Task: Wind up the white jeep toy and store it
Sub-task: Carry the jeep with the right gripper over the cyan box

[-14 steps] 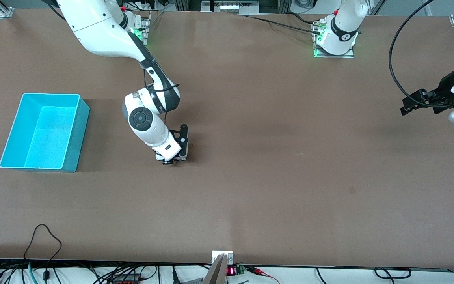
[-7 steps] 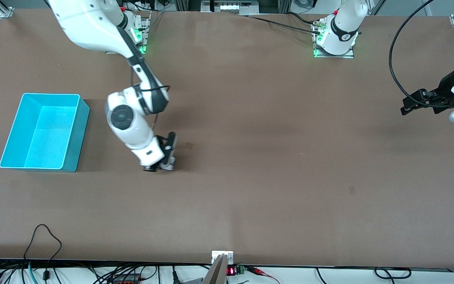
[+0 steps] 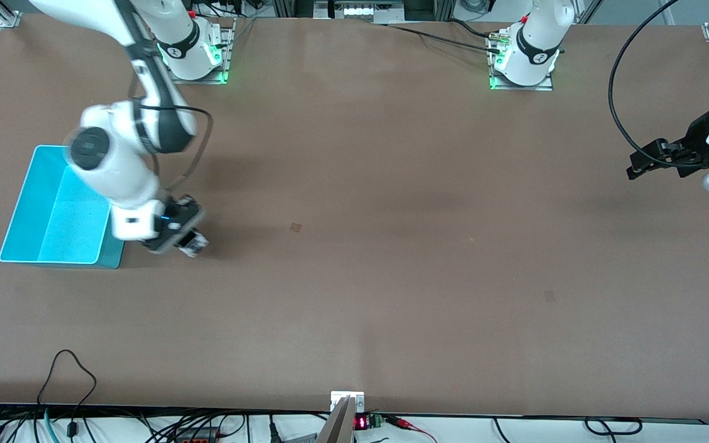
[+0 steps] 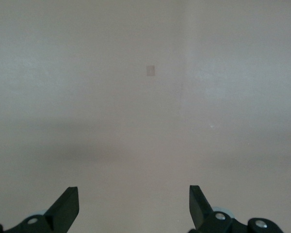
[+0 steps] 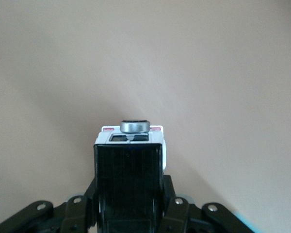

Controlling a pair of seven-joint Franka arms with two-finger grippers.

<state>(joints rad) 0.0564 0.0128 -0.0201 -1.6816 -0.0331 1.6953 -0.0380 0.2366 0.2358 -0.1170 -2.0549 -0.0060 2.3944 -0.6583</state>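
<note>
My right gripper (image 3: 187, 241) is shut on the white jeep toy (image 3: 195, 245) and holds it well above the table, beside the corner of the turquoise bin (image 3: 18, 208) nearest the front camera. In the right wrist view the jeep toy (image 5: 130, 165) shows its black roof panel and a grey spare wheel between the jaws of the right gripper (image 5: 130, 206). My left gripper (image 3: 637, 167) is open and empty, held over the left arm's end of the table. In the left wrist view the left gripper (image 4: 134, 206) has only bare table under it.
The brown table (image 3: 391, 246) carries a small dark mark (image 3: 295, 227) near its middle and another (image 3: 549, 296) toward the left arm's end. Cables (image 3: 65, 375) lie along the edge nearest the front camera. The bin holds nothing that I can see.
My right arm has swept from the middle of the table toward the turquoise bin, carrying the jeep toy. The left arm has not moved.
</note>
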